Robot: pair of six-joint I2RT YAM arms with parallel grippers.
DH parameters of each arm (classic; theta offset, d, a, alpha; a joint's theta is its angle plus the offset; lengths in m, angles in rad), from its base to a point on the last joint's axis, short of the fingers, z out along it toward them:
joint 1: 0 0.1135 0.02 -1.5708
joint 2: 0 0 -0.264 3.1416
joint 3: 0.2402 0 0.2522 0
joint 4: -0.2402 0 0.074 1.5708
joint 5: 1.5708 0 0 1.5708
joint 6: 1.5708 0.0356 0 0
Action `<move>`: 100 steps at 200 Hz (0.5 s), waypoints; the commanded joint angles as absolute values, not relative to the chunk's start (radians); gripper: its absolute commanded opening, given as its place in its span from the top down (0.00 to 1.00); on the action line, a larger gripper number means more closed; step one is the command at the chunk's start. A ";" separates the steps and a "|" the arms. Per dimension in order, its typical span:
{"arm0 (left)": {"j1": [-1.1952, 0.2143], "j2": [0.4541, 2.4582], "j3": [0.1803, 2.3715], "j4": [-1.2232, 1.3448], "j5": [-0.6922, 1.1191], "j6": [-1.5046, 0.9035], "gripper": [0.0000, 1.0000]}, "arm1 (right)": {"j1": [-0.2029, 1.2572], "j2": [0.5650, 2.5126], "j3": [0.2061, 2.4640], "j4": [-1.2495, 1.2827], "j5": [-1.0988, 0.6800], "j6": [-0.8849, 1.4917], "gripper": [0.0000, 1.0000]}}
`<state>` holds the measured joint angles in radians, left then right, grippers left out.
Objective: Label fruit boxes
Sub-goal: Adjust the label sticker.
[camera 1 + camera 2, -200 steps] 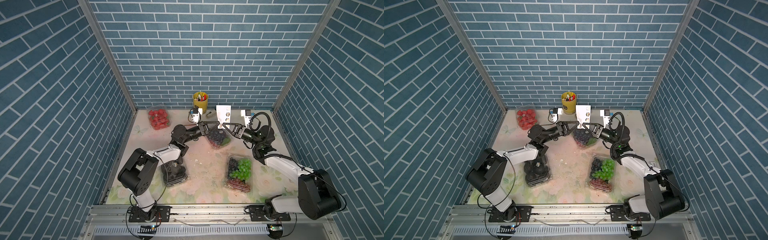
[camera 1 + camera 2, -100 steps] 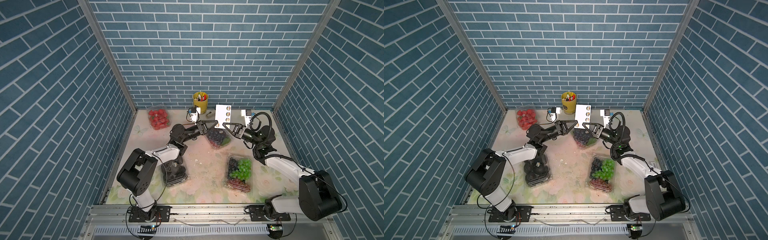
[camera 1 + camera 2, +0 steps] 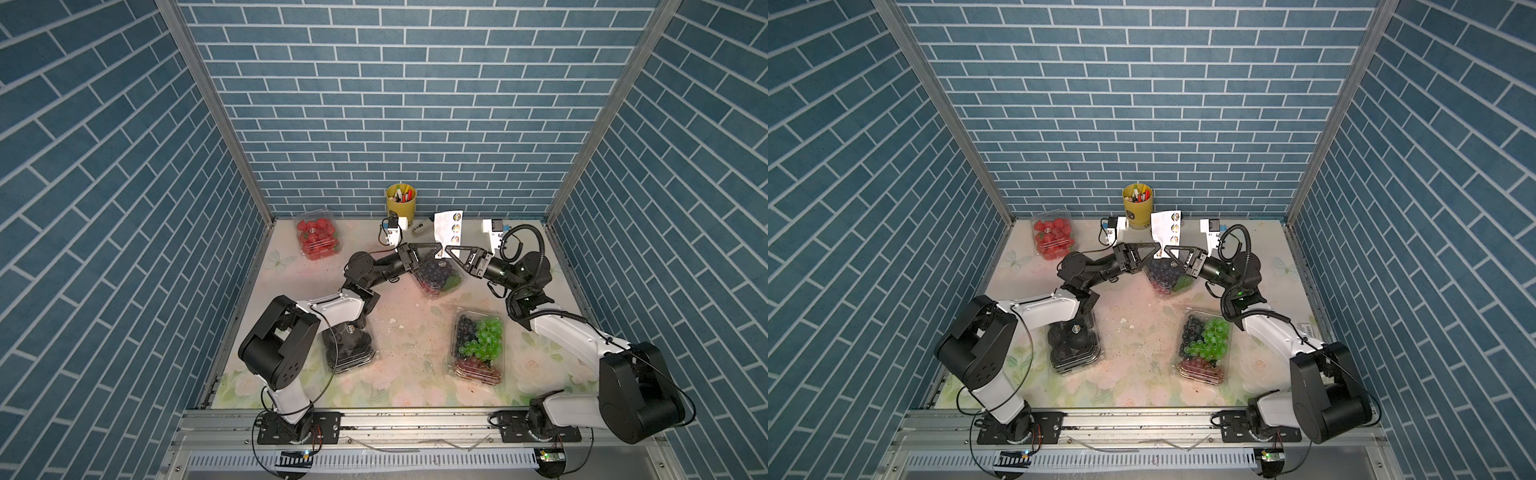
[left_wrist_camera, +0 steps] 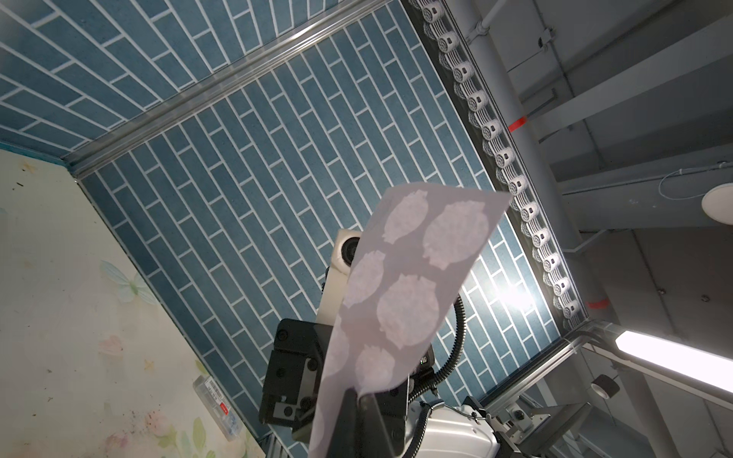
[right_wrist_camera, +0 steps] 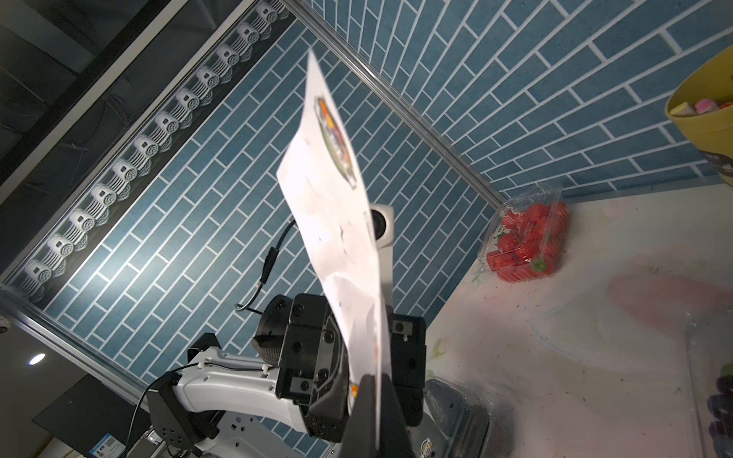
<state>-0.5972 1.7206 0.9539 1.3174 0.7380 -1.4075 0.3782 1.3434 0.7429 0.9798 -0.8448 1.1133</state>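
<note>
A white sticker sheet [image 3: 448, 226] stands upright above the dark grape box [image 3: 438, 276] at the back middle. My left gripper [image 3: 439, 248] and right gripper [image 3: 447, 249] meet tip to tip at its lower edge. Each is shut on the sheet, as the left wrist view [image 4: 359, 396] and the right wrist view [image 5: 371, 382] show. The strawberry box [image 3: 318, 235] lies at the back left. Under my left arm, the black fruit box [image 3: 349, 345] carries a round sticker [image 3: 350, 329]. Front right is the mixed grape box [image 3: 480, 349].
A yellow pen cup [image 3: 401, 201] stands against the back wall, close behind the sheet. A small clear case [image 3: 419, 227] lies on the table beside it. Blue brick walls close in the flowered table [image 3: 407, 332] on three sides.
My left gripper's jaws have closed the last bit onto the sheet. Both arms and the sheet have hardly moved.
</note>
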 commanded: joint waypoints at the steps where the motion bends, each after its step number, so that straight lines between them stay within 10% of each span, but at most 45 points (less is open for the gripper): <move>1: -0.607 1.728 0.979 1.381 0.763 -1.449 1.00 | 0.376 1.344 0.742 1.034 -0.838 1.080 1.00; 100: -0.578 1.645 0.943 1.181 0.775 -1.278 0.89 | 0.368 1.308 0.738 1.003 -0.842 1.074 1.00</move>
